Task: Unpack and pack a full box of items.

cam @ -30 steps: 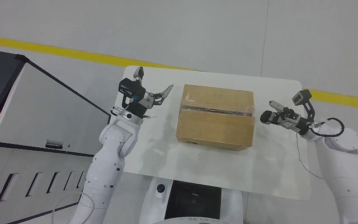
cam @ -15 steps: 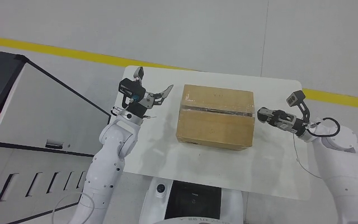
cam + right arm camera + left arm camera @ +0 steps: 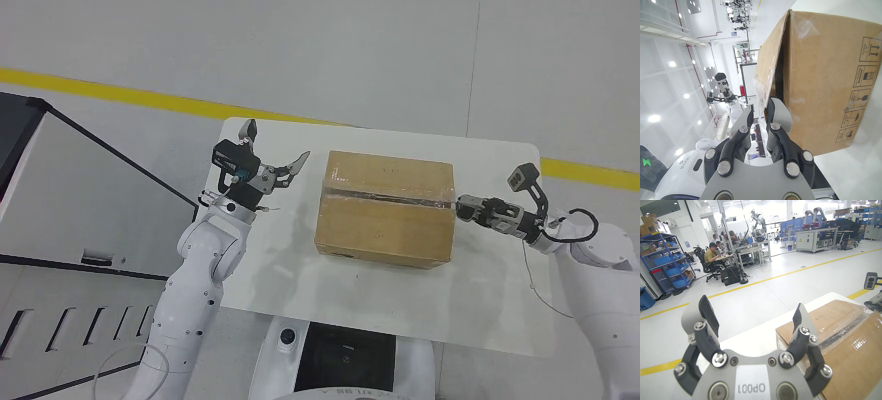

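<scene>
A brown cardboard box (image 3: 385, 208) sealed with clear tape (image 3: 844, 323) stands in the middle of the white table (image 3: 500, 290). My left gripper (image 3: 277, 142) hovers just off the box's left end, wide open and empty (image 3: 752, 306). At the upper rim of the box's right end sits my right gripper (image 3: 462, 207). In the right wrist view its fingers (image 3: 762, 106) stand only a narrow gap apart, and a loose end of the tape (image 3: 761, 89) hangs between them beside the box (image 3: 819, 75).
Bare tabletop lies in front of the box and to its right. The table's far edge is close behind the box, and a yellow floor line (image 3: 120, 93) runs beyond it. A dark bench edge (image 3: 30, 120) lies off the table's left.
My right gripper has moved left, from a short way off the box to its right end. The left arm and the box have stayed put.
</scene>
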